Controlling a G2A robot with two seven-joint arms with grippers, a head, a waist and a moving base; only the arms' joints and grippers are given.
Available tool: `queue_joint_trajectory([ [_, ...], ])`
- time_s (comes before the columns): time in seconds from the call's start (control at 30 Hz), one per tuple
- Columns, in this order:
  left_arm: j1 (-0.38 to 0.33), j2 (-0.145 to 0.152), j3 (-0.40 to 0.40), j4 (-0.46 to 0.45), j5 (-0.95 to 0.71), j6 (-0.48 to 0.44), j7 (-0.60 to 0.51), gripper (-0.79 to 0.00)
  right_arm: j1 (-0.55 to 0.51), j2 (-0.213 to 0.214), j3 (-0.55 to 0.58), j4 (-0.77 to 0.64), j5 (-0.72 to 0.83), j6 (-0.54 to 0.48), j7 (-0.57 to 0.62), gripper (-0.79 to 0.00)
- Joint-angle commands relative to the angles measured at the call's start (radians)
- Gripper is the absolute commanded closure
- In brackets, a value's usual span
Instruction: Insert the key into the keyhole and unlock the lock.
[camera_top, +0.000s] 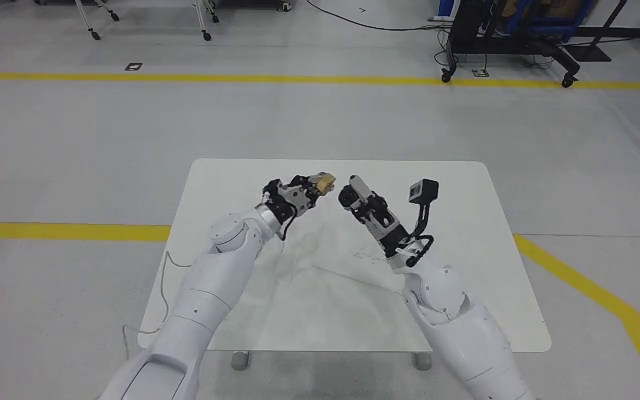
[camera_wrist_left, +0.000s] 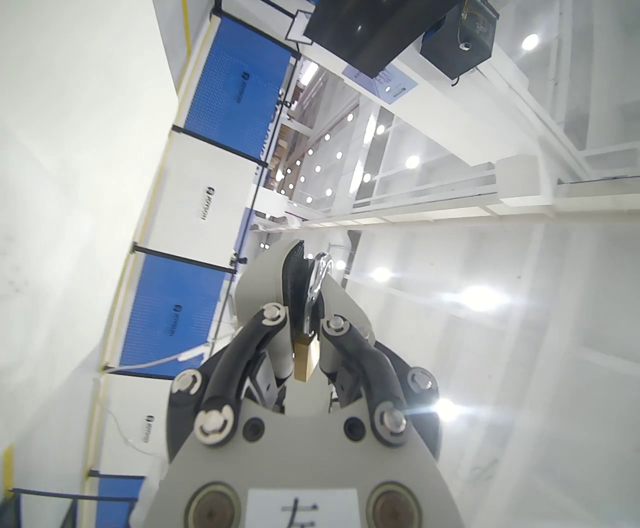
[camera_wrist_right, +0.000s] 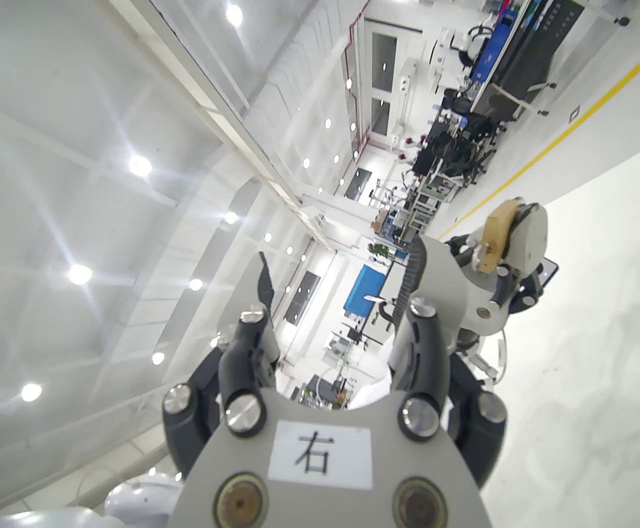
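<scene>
Lock (camera_wrist_left: 306, 359), single, in left end effector (camera_wrist_left: 311, 280); right end effector (camera_wrist_right: 340, 260) seemingly spread.

white table (camera_top: 330, 310), yellow floor lines (camera_top: 300, 78) beyond it, black wheeled cart (camera_top: 468, 30) far behind

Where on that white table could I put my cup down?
Bare: the table from the grippers to its far edge, and right of the right arm. Crowded: the middle, where the left gripper with the padlock faces the right gripper.
</scene>
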Motion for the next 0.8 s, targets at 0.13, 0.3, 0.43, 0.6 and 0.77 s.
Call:
queue_joint_trajectory([
  [0.13,-0.020,-0.009,0.005,0.052,-0.054,0.011,-0.053,0.000,0.043,-0.005,-0.048,0.038,-0.167,-0.005,-0.004,0.000],
  [0.3,-0.033,-0.015,0.014,0.075,-0.057,0.009,-0.070,0.000,0.056,-0.010,-0.059,0.063,-0.198,0.018,-0.037,0.000],
  [0.43,-0.039,-0.019,0.015,0.088,-0.065,0.007,-0.082,0.000,0.069,-0.015,-0.068,0.089,-0.219,0.052,-0.066,0.000],
  [0.6,-0.044,-0.020,0.014,0.099,-0.064,0.003,-0.098,0.000,0.080,-0.022,-0.075,0.112,-0.200,0.072,-0.080,0.000],
  [0.77,-0.047,-0.022,0.015,0.104,-0.060,-0.001,-0.105,0.000,0.079,-0.025,-0.078,0.114,-0.196,0.076,-0.081,0.000],
])
